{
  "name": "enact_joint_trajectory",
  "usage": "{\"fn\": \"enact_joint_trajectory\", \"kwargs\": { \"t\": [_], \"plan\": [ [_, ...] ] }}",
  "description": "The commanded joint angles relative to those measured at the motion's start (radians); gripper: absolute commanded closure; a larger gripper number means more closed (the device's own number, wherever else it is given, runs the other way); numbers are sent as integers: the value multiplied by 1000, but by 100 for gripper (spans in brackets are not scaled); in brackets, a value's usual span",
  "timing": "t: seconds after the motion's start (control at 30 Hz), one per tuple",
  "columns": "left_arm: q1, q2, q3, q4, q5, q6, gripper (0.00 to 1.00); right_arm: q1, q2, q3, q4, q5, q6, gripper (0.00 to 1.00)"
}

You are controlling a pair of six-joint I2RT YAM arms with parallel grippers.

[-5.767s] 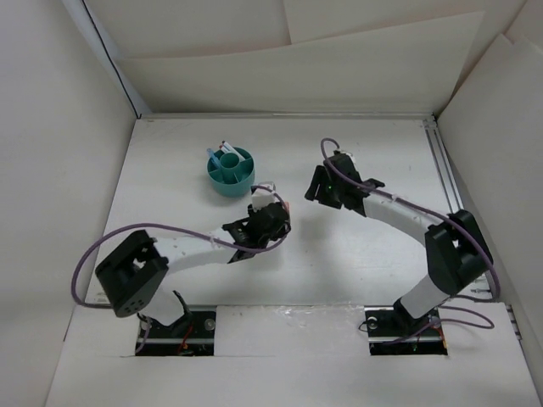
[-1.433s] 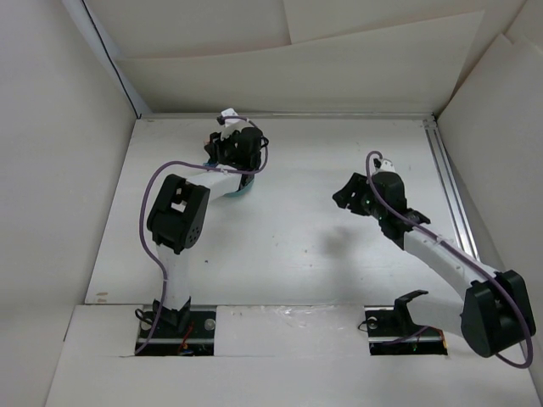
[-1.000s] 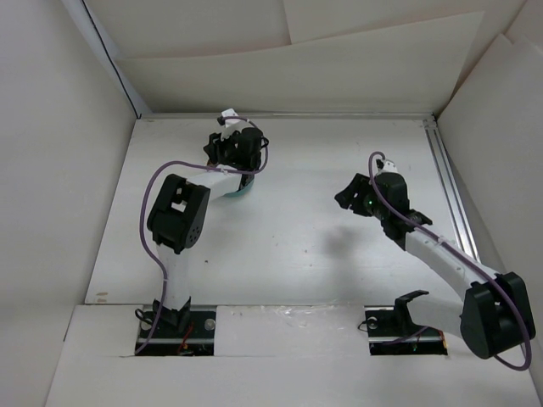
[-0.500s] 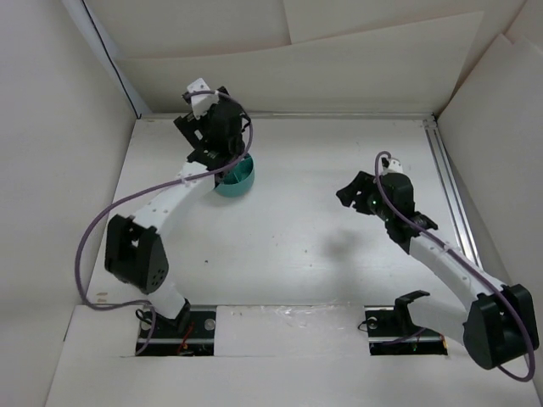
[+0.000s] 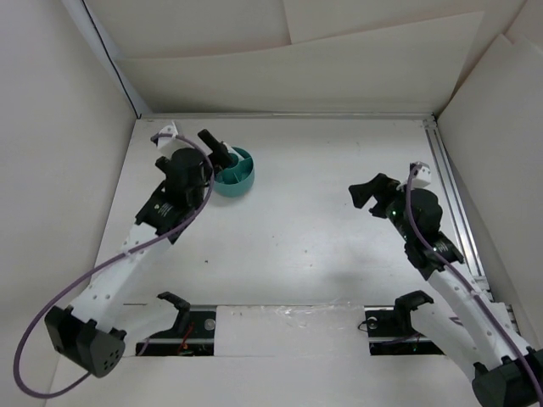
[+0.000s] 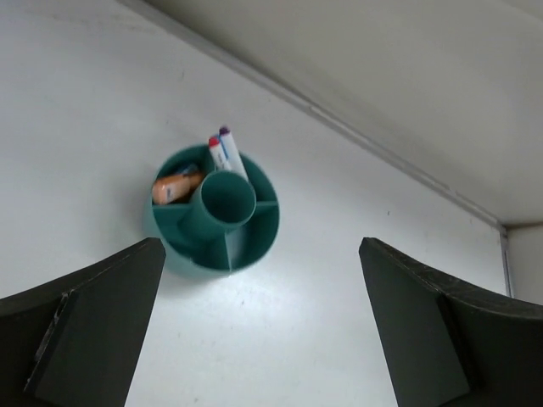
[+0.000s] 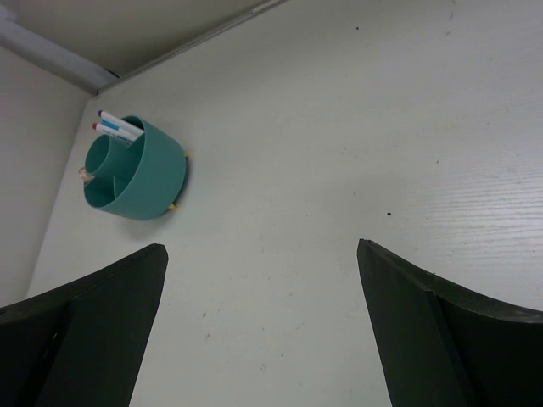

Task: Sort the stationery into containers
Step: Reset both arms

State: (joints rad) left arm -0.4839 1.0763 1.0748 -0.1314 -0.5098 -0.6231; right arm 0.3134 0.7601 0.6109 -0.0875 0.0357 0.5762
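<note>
Left hand gapes before teal divided bowl holding 2 pens.

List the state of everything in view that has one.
organiser bowl: upright, partly filled.
two white pens: standing in one outer compartment, tips up.
orange stick: lying in the neighbouring compartment.
central cup: looks empty.
left gripper: open, empty, clear of the bowl.
right gripper: open, empty, far from the bowl.

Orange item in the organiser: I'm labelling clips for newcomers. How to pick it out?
On the white table's far left stands a round teal organiser. The compartment left of its central cup, seen from the left wrist, holds the orange item; its neighbours are white pens.
</note>
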Motion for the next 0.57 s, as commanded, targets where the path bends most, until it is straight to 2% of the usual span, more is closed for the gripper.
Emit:
{"fn": "enact_joint_trajectory", "kwargs": {
  "t": [0.0,0.13,0.27,0.53],
  "plan": [
    [-1,-140,-52,-76,96,-23,0,-5,-56,13,-49,13,-6,0],
    [-1,-346,-107,-114,154,-13,0,-5,-128,26,-130,41,-6,0],
    [-1,-453,-151,-139,175,-36,0,4,-180,47,-181,50,-6,0],
    [-1,-564,-248,-70,232,-26,0,4,-252,78,-262,69,4,0]
  ]
}}
